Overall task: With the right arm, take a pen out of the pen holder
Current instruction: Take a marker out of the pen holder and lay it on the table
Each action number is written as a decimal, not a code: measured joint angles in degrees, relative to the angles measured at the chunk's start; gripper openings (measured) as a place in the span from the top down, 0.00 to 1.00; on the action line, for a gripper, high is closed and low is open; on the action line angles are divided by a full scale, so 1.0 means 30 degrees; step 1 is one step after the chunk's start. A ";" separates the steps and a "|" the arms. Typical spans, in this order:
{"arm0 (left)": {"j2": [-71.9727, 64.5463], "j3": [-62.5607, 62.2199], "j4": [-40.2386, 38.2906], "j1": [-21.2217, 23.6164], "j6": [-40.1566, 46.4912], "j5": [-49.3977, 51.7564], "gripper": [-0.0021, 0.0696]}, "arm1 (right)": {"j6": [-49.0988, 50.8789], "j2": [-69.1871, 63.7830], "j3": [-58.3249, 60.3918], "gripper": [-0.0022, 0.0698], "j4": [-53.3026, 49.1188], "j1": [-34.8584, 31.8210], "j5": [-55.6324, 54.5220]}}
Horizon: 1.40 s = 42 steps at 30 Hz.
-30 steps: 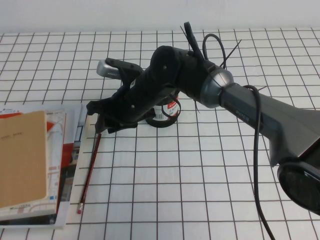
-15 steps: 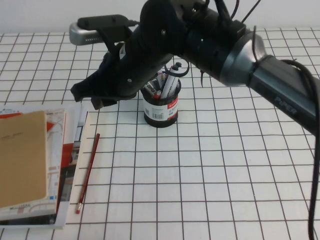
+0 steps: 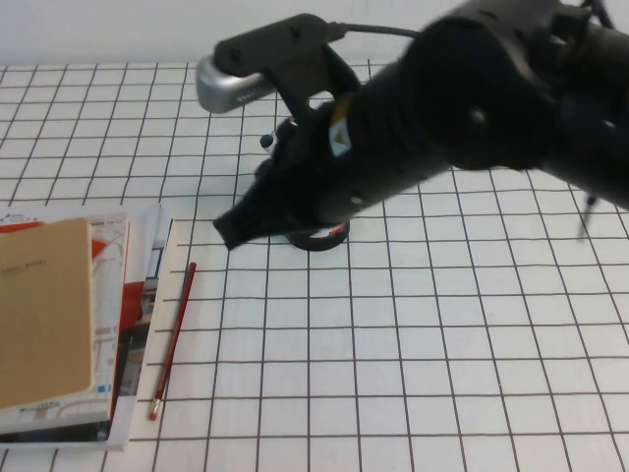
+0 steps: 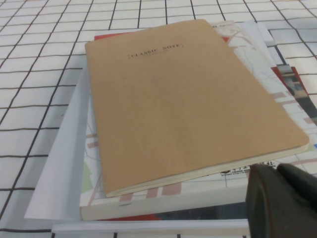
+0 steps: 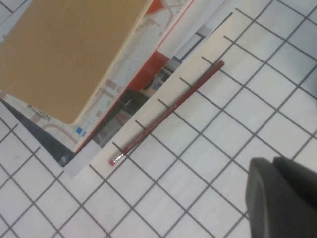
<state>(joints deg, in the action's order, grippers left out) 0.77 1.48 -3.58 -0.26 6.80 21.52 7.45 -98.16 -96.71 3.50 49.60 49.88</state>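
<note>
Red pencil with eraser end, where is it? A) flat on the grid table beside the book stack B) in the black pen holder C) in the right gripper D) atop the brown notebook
A: the red pencil lies flat on the white grid table along the book stack's edge; the right gripper, shut, hangs above the table nearby; the left gripper hovers by the stack.
</note>
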 joint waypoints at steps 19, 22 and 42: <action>0.0000 0.0000 0.0000 0.0000 0.0000 0.0000 0.98 | 0.0000 1.2108 1.3251 0.99 -0.1609 0.0000 -0.1635; 0.0000 0.0000 0.0000 0.0000 0.0000 0.0000 0.98 | 0.0000 1.2357 1.3325 0.99 -0.1647 0.0000 -0.0445; 0.0000 0.0000 0.0000 0.0000 0.0000 0.0000 0.98 | 0.1307 1.5407 2.1233 0.99 -0.4584 -0.5408 -0.9422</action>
<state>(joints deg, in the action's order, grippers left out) 0.77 1.48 -3.58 -0.26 6.80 21.52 11.37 -51.94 -33.01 -10.25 33.37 21.62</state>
